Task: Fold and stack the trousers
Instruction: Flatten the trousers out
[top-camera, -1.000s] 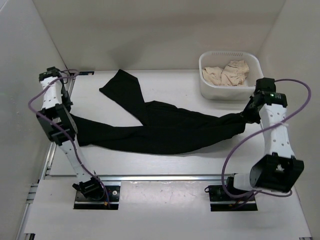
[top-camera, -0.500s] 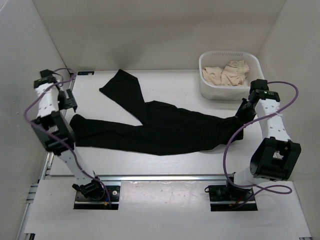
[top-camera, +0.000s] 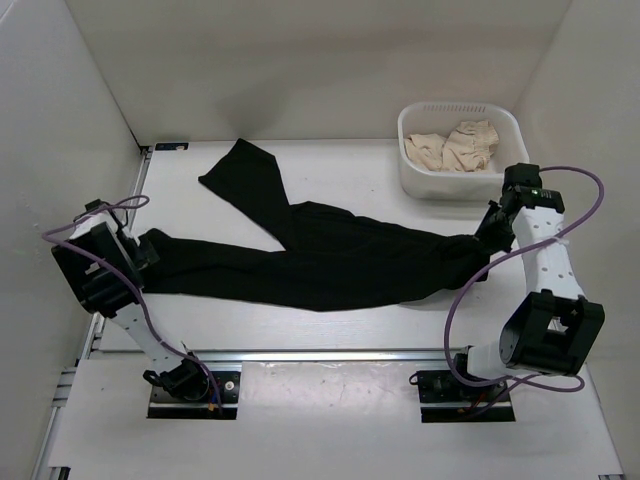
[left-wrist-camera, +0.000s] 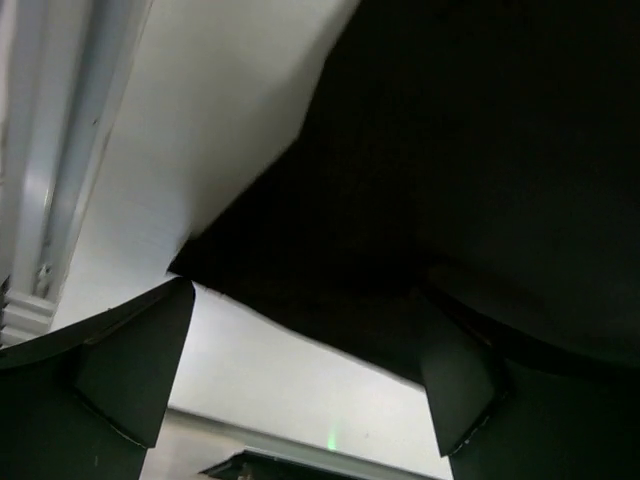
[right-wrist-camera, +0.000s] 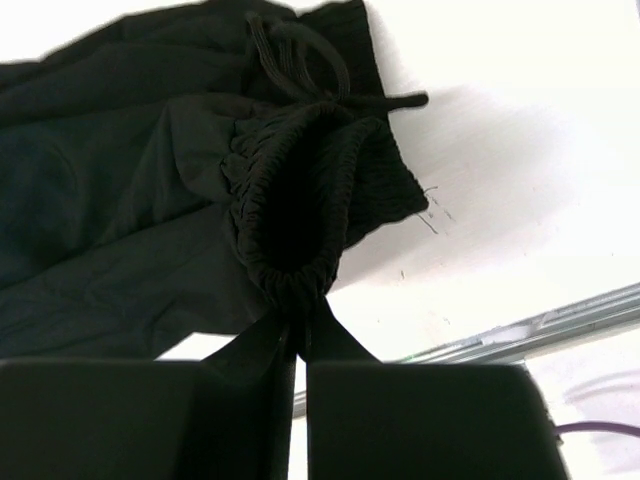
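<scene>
The black trousers (top-camera: 330, 260) lie spread across the table, one leg running left and the other (top-camera: 245, 175) angled toward the back. My left gripper (top-camera: 143, 250) is open at the end of the left leg. In the left wrist view the leg's hem (left-wrist-camera: 400, 200) lies flat between and beyond the spread fingers (left-wrist-camera: 135, 375), and nothing is gripped. My right gripper (top-camera: 490, 230) is shut on the trousers' gathered waistband (right-wrist-camera: 300, 200), pinched at the fingertips, with the drawstring (right-wrist-camera: 300, 60) lying loose behind it.
A white basket (top-camera: 452, 186) holding beige cloths (top-camera: 455, 145) stands at the back right, just behind my right gripper. A metal rail (top-camera: 110, 300) runs along the table's left edge beside the left arm. White walls enclose the table.
My left gripper has opened and let go of the leg end, which now lies on the table. The left arm has swung from the back left toward the near side. The right gripper has stayed shut.
</scene>
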